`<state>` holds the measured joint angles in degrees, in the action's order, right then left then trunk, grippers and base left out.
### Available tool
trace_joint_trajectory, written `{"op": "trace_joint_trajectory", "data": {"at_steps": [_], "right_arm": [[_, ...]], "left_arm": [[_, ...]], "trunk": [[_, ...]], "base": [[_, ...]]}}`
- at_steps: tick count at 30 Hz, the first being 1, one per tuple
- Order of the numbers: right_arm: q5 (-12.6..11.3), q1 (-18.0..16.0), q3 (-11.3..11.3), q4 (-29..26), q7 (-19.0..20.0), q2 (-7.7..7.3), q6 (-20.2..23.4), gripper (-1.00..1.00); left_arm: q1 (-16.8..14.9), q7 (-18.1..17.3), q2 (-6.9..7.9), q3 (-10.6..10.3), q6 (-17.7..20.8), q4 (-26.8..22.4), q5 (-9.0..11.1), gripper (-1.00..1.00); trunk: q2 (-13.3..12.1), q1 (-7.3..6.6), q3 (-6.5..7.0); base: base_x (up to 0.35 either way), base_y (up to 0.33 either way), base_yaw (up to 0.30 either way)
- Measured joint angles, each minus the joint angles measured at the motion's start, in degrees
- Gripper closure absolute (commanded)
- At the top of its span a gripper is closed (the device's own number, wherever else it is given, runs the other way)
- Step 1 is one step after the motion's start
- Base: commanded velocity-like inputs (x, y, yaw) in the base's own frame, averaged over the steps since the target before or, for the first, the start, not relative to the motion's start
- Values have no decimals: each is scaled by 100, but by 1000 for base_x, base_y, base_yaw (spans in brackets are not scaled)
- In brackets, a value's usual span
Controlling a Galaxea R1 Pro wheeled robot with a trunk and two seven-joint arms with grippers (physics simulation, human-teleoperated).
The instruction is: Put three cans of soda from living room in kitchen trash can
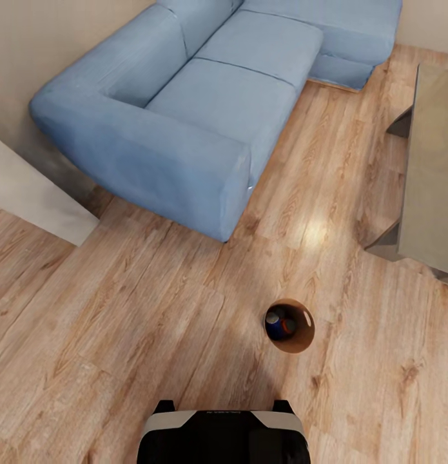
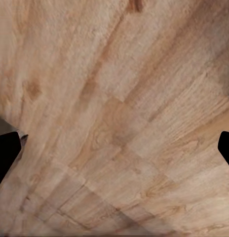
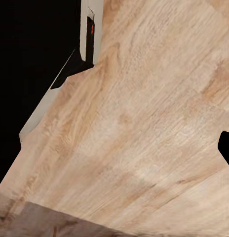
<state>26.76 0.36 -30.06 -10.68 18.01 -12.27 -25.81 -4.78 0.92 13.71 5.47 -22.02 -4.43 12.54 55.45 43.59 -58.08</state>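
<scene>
In the head view the tash can (image 1: 305, 330) stands on the wood floor just ahead of my base, seen from above, with a round rim and a brown inside. A dark blue can of soda (image 1: 273, 324) with a silver end lies in it, and an orange can (image 1: 289, 327) is beside it. In the left wrist view my left gripper (image 2: 114, 153) is open over bare floor, with dark fingertips (image 2: 6, 158) at both edges of the picture. My right gripper (image 3: 114, 153) also looks open over the floor; one fingertip (image 3: 227, 148) shows at the edge.
A large light-blue corner sofa (image 1: 185, 109) fills the far left and middle. A low grey-brown coffee table (image 1: 430, 174) stands at the right. A pale wall corner (image 1: 30, 193) juts in at the left. My dark base (image 1: 224, 438) is at the near edge and also appears as the base (image 3: 30, 59) beside the right arm.
</scene>
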Motion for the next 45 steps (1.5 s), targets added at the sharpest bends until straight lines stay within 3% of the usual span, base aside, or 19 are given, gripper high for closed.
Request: {"op": "trace_joint_trajectory", "data": {"at_steps": [5,11,16,19,27,45], "right_arm": [[-2,0,-1,296,-659,10,-5,-100],[-5,0,-51,417,-1042,-4,18,-100],[4,0,-412,624,-1115,-49,74,-100],[11,0,-467,658,-1130,-52,146,-100],[40,0,-483,687,-1156,-32,458,-100],[48,0,-474,690,-1160,4,500,-100]], "left_arm": [[41,-12,7,46,-217,3,2,-100],[60,-84,9,48,-752,71,-30,-100],[64,-237,3,32,-869,125,-47,-100],[65,-262,-2,29,-877,130,-49,-100],[65,-291,-7,25,-850,155,-52,-100],[65,-294,-46,33,-708,362,-50,-100]], "trunk": [[-201,-110,90],[-441,-242,198],[-642,-351,287],[-762,-417,341],[-1083,-593,485],[-1805,-988,808]], "base": [[0,0,0],[0,0,0],[0,0,0],[0,0,0],[0,0,0],[0,0,0]]}}
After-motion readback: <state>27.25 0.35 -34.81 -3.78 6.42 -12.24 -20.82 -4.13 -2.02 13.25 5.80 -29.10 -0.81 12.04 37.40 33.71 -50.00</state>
